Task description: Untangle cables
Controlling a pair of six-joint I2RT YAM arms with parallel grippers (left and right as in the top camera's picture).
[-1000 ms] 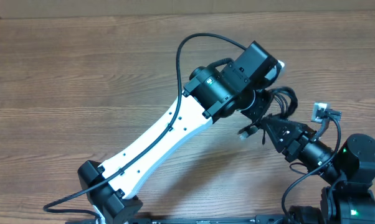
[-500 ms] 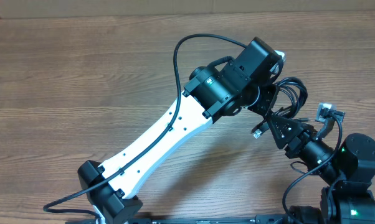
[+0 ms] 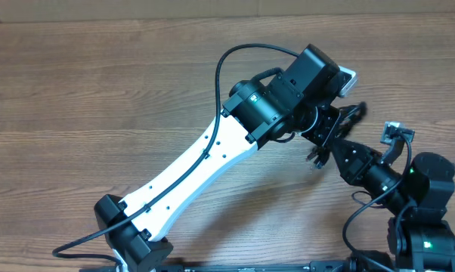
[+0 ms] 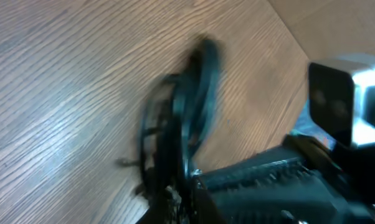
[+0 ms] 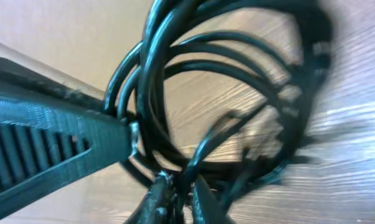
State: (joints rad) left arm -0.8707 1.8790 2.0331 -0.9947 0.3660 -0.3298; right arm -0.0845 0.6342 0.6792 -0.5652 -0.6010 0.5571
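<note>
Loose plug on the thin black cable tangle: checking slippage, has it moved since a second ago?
Yes. The small black plug shifted rightward in the overhead view, away from the left arm's fixed black base.

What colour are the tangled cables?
The cables are black; the right wrist view shows them best.

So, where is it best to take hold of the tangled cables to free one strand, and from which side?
Probably the loose plug end that sticks out of the cables toward the near edge of the table. It hangs clear of the coiled loops, so come from that near side; the left gripper and right gripper pinch the loops themselves.
</note>
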